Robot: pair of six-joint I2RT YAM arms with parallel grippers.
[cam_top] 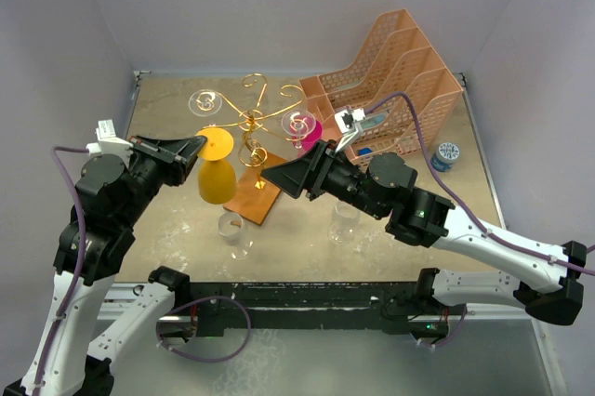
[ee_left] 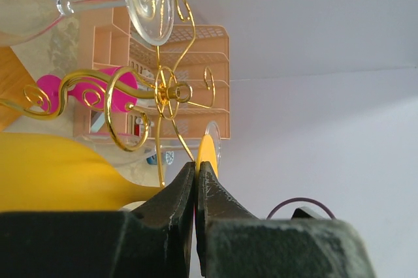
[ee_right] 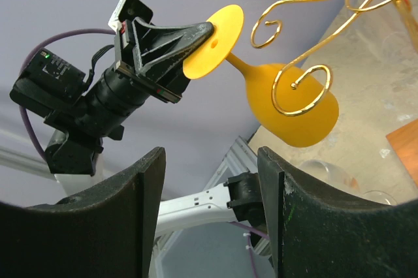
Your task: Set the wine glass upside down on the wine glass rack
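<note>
Built of black motor housings (cam_top: 102, 193) over white links (cam_top: 493, 249), strung with purple cables (cam_top: 423, 131), tipped with black wedge fingers (ee_right: 124, 226), fitted with white wrist camera blocks (cam_top: 106, 129).

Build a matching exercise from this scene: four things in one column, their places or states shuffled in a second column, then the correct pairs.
Things
1. yellow wine glass
2. pink wine glass
3. right gripper
4. peach file organiser

Places or states
A. standing at the far right of the table
B. open, holding nothing
C. pinched by its foot in the shut left gripper
D. standing upright behind the wine glass rack

Pairs: 1-C, 2-D, 3-B, 4-A
</note>
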